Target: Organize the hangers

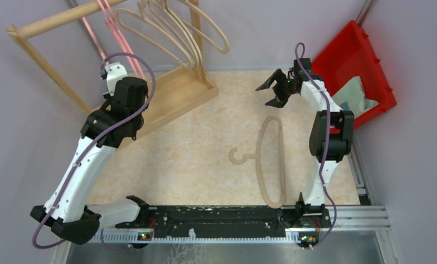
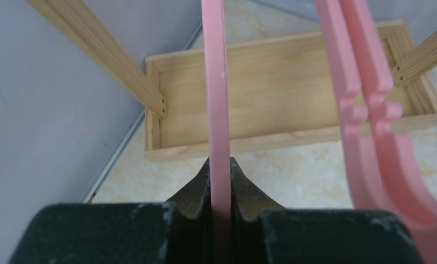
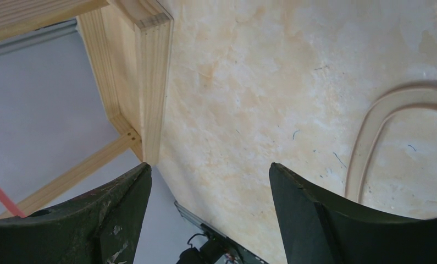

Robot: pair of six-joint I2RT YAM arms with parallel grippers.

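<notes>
A beige hanger [image 1: 272, 160] lies flat on the table at centre right, hook to the left; part of its loop shows in the right wrist view [image 3: 381, 132]. Several beige hangers [image 1: 175, 33] and pink hangers [image 1: 114, 30] hang on the wooden rack's top pole [image 1: 56, 22]. My left gripper [image 2: 220, 165] is shut on the bar of one pink hanger [image 2: 215, 82] at the rack; in the top view the gripper itself is hidden under the wrist [image 1: 125, 93]. Two more pink hangers [image 2: 364, 110] hang to its right. My right gripper [image 1: 270, 92] is open and empty above the table, beyond the lying hanger's top.
The rack's wooden base tray [image 1: 177, 93] stands at the back left, also in the left wrist view [image 2: 282, 104]. A red bin [image 1: 359, 60] with a pale packet leans at the back right. A black rail [image 1: 216, 217] runs along the near edge.
</notes>
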